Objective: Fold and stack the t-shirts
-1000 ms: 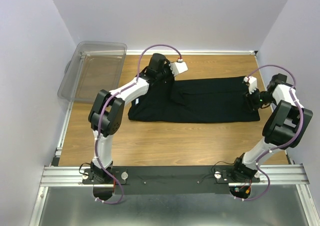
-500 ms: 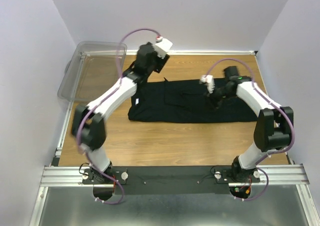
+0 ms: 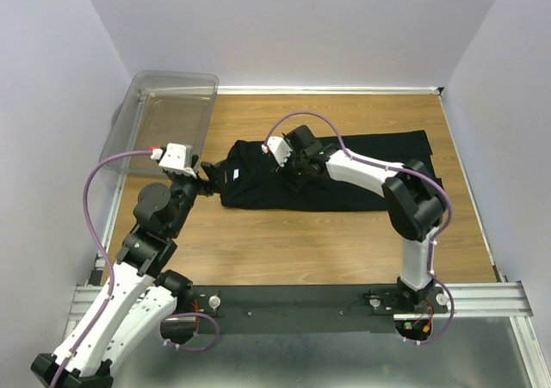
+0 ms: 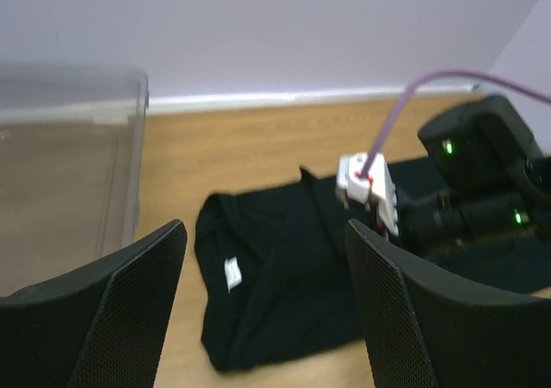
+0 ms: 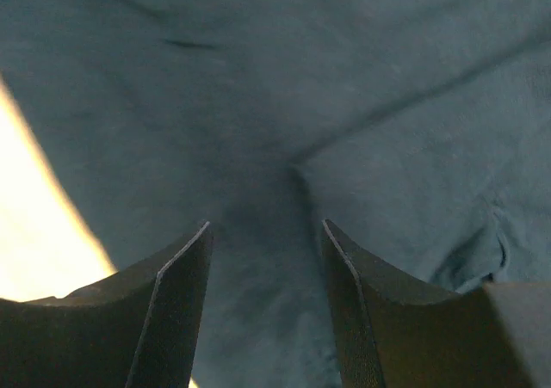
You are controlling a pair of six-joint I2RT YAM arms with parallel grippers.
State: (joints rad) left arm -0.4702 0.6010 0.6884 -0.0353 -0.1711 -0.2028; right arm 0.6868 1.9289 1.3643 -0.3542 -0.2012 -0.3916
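Observation:
One black t-shirt (image 3: 370,181) lies in a long band across the middle of the wooden table. In the left wrist view its left end (image 4: 275,302) shows a small white tag (image 4: 232,273). My left gripper (image 3: 209,182) hovers just off that left end, open, with nothing between its fingers (image 4: 263,233). My right gripper (image 3: 289,166) reaches over the shirt's left part. Its jaws stand apart right above the cloth (image 5: 258,104), and no fabric is pinched between them (image 5: 266,224).
A clear plastic bin (image 3: 159,121) stands at the far left corner, also seen on the left in the left wrist view (image 4: 60,173). Walls close in the table on three sides. Bare wood (image 3: 301,242) lies between the shirt and the arm bases.
My left gripper let go, opened wide and swung back from the shirt's far edge to its near left end. My right gripper travelled left along the shirt from its right end and opened further.

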